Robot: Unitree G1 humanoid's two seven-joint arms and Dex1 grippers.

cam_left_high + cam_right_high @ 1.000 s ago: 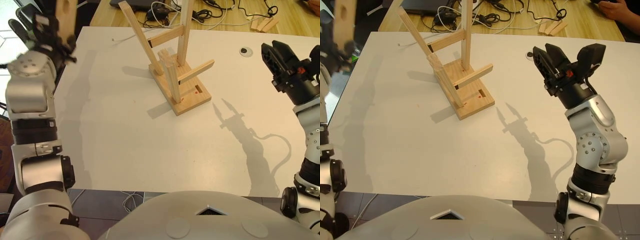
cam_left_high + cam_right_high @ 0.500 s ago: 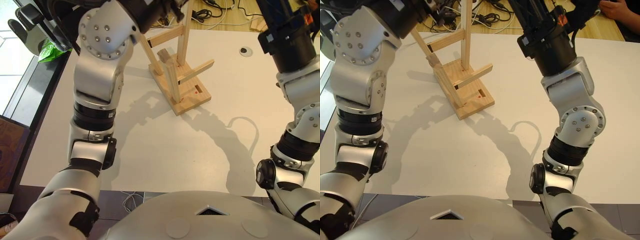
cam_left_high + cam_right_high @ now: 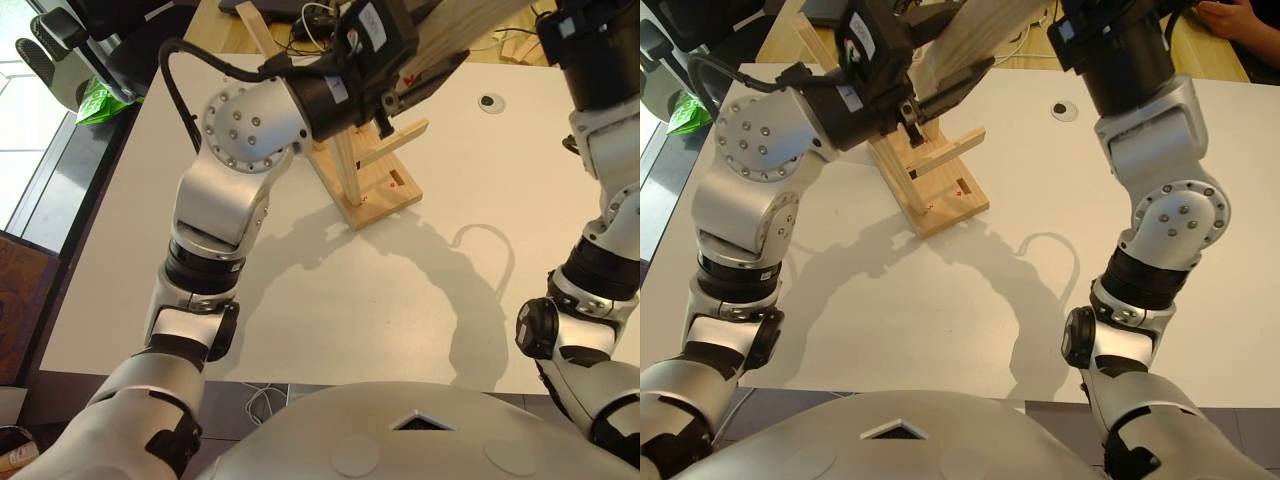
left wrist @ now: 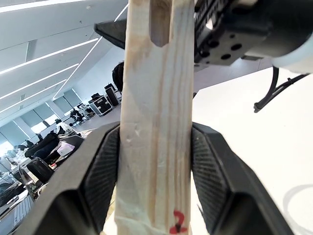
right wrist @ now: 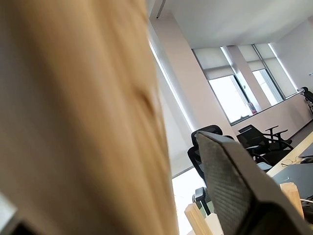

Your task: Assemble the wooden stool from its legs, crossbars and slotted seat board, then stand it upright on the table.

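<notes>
Clamping wooden leg (image 4: 151,98) between fingers (image 4: 105,171), left hand (image 4: 154,166) clenched, right hand (image 4: 161,29) part open, not yet gripping

1. The near half of the white table (image 3: 330,320) offers open passage.
2. The half-built stool (image 3: 380,195) stands far centre.
3. The left arm (image 3: 240,120) stretches over it, barring the left approach.

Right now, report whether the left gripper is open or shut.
Shut: the left gripper has its fingers pressed against both sides of the wooden piece it holds.

Small pale round disc (image 3: 490,102) with a black spot, tangled cables (image 3: 308,16) on wooden desk (image 3: 215,35), green bag (image 3: 98,100), office chairs (image 5: 259,139).
</notes>
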